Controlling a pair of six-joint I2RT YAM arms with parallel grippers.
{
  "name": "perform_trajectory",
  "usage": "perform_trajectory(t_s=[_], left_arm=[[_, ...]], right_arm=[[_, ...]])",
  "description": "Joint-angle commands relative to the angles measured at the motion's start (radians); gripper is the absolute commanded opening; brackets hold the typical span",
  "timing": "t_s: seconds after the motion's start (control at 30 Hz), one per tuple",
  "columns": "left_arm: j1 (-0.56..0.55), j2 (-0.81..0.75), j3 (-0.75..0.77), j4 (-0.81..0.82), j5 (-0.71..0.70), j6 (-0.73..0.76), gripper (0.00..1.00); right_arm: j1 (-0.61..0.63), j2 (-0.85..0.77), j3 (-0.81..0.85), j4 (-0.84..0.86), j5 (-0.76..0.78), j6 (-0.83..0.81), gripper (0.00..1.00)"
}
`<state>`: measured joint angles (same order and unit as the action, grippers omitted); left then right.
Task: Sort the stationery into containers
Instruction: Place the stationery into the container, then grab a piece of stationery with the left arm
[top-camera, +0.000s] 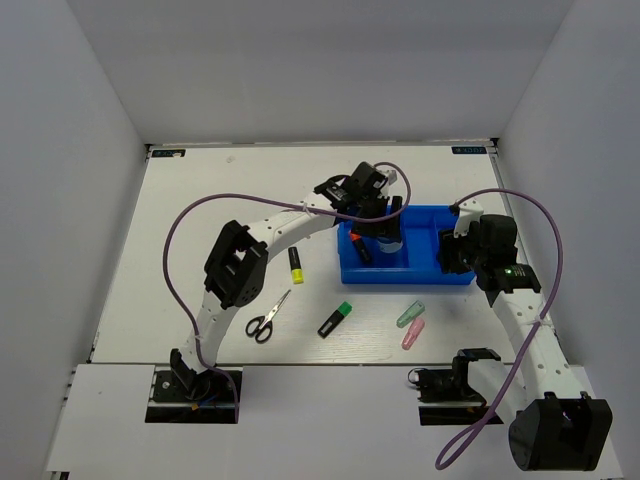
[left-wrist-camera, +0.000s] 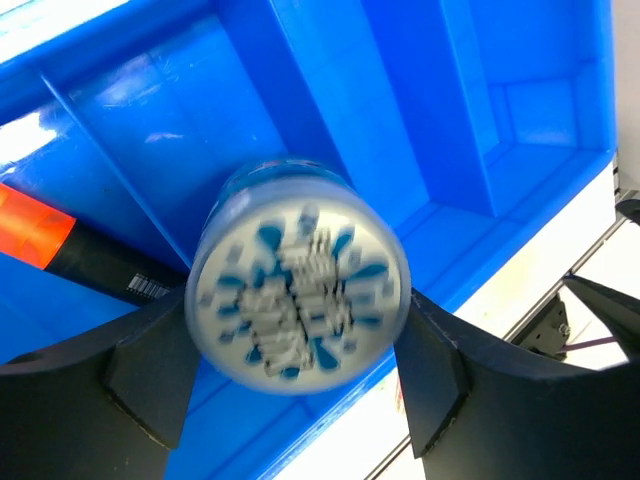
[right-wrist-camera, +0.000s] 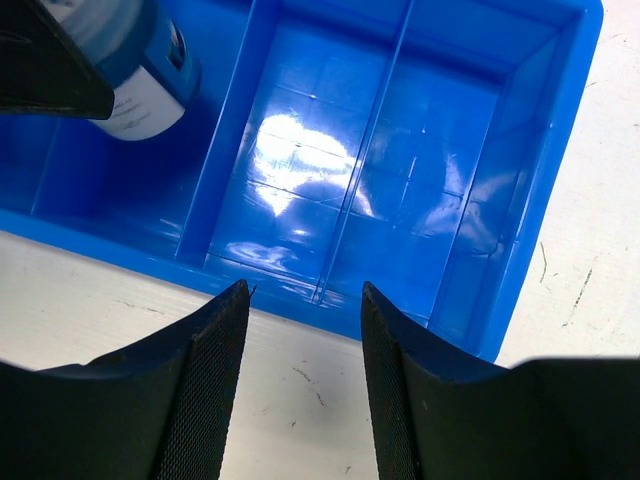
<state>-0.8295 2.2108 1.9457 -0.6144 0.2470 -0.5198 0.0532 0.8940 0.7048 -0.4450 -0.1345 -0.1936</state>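
Disc (left-wrist-camera: 298, 290) between left jaws over bin (top-camera: 455, 275) divider (left-wrist-camera: 110, 165), wide compartments (right-wrist-camera: 300, 160) rightward.

Your top external camera sits high behind the arm bases and looks down on the whole table (top-camera: 200, 190), with the blue bin (top-camera: 420, 276) small at centre right. Your left wrist camera hangs close over the bin's compartments, and the blurred blue-and-white disc (left-wrist-camera: 297, 290) fills mid-frame. Your right wrist camera looks steeply down across the bin's rim. All three views share the bin, and the right wrist view catches the same disc (right-wrist-camera: 140, 75) at its top left.
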Motion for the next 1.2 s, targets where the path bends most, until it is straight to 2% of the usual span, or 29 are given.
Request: perform_trajectory(t_s=[0.0,0.23,0.43,0.5,0.57,0.6,0.7,0.73,0.77,0.8,0.87,0.9,0.93,0.97,1.0,1.03,1.07,1.1,1.13,1.17], left_arm=[[-0.007,-0.046,0.058,0.018,0.009,0.004,0.82],[-0.007,-0.033,0.045,0.022,0.014,0.001,0.88],[-0.01,-0.037,0.047,0.042,0.034,-0.006,0.84],[-0.011,-0.054,0.045,0.05,0.044,-0.006,0.7],[-0.019,-0.088,0.045,0.05,0.054,-0.003,0.49],[-0.019,-0.103,0.039,0.045,0.055,0.009,0.28],[-0.034,-0.203,0.001,0.01,0.022,0.047,0.0],[-0.04,-0.235,-0.042,-0.02,-0.024,0.078,0.0],[-0.049,-0.341,-0.074,-0.034,-0.094,0.105,0.0],[-0.057,-0.383,-0.15,-0.057,-0.195,0.115,0.0],[-0.048,-0.508,-0.284,-0.099,-0.306,0.109,0.33],[-0.043,-0.583,-0.43,-0.128,-0.459,0.101,0.43],[-0.03,-0.658,-0.477,-0.137,-0.489,0.09,0.49],[0.034,-0.69,-0.526,-0.143,-0.511,0.037,0.54],[0.065,-0.773,-0.663,-0.145,-0.499,0.018,0.58],[0.096,-0.793,-0.709,-0.137,-0.483,-0.024,0.58],[0.18,-0.809,-0.752,-0.122,-0.439,-0.032,0.58],[0.205,-0.833,-0.851,-0.063,-0.39,-0.036,0.58],[0.234,-0.83,-0.876,-0.048,-0.379,-0.042,0.56],[0.248,-0.823,-0.904,-0.036,-0.364,-0.042,0.54]], right_arm=[[-0.006,-0.01,-0.004,0.026,-0.01,-0.004,0.52],[-0.004,-0.009,-0.001,0.023,-0.013,-0.003,0.54],[-0.007,-0.014,-0.001,0.023,-0.013,-0.006,0.54],[-0.006,-0.012,-0.001,0.02,-0.02,-0.004,0.51],[-0.009,-0.017,0.002,0.014,-0.046,-0.01,0.48],[-0.009,-0.021,-0.001,0.011,-0.057,-0.026,0.41],[-0.007,-0.043,-0.014,0.006,-0.149,-0.053,0.23],[-0.009,-0.058,-0.024,0.009,-0.186,-0.058,0.09],[-0.007,-0.066,-0.033,0.014,-0.217,-0.064,0.06],[-0.007,-0.076,-0.039,0.018,-0.226,-0.072,0.06],[-0.007,-0.076,-0.035,0.019,-0.234,-0.073,0.07],[-0.007,-0.063,-0.025,0.012,-0.231,-0.07,0.1],[-0.009,-0.055,-0.022,0.006,-0.225,-0.072,0.14],[-0.009,-0.038,-0.019,0.003,-0.217,-0.069,0.16],[-0.009,-0.03,-0.016,0.005,-0.215,-0.07,0.18],[-0.009,-0.027,-0.018,0.002,-0.214,-0.069,0.22],[-0.01,-0.009,-0.015,0.003,-0.221,-0.067,0.25],[-0.006,-0.003,-0.011,-0.003,-0.237,-0.069,0.29],[-0.007,0.002,-0.005,-0.014,-0.246,-0.07,0.34],[-0.006,0.016,-0.002,-0.017,-0.267,-0.075,0.43]])
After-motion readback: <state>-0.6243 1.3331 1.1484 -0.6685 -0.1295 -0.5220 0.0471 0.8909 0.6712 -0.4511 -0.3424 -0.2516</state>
